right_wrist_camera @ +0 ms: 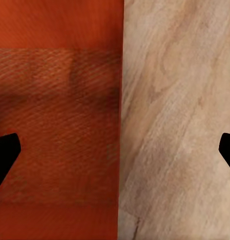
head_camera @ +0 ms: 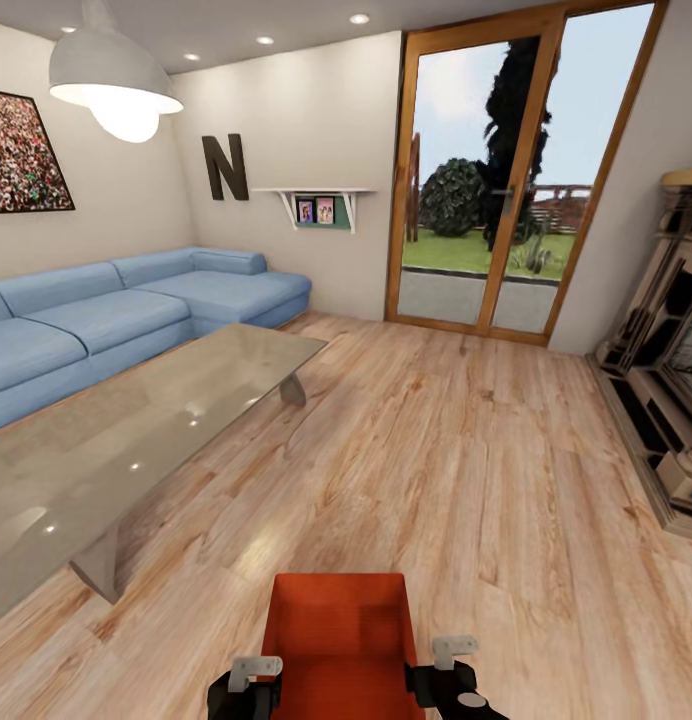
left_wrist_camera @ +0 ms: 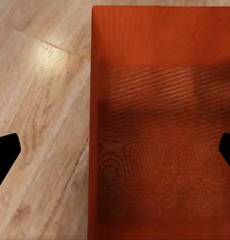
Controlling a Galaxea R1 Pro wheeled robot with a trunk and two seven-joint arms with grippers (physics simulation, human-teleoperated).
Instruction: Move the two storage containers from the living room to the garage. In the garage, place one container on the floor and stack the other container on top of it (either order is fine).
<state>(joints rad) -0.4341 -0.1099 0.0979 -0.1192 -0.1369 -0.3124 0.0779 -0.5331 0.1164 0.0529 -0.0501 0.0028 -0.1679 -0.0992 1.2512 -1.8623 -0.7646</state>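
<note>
Low at the head view's near edge, over pale wood-plank floor (head_camera: 466, 470): red-orange thin-walled rectangular container (head_camera: 341, 635) between left tool (head_camera: 248, 680) and right tool (head_camera: 448, 668), each spread wide astride a side wall; grip unclear.

Bright, even render, lit pendant lamp (head_camera: 116, 85) and ceiling spotlights (head_camera: 359, 18), spot glare on glass table (head_camera: 136, 420), moiré banding inside storage container (left_wrist_camera: 162, 130).

Black grippers (head_camera: 256, 690) w/ grey finger brackets, prob. metal.
</note>
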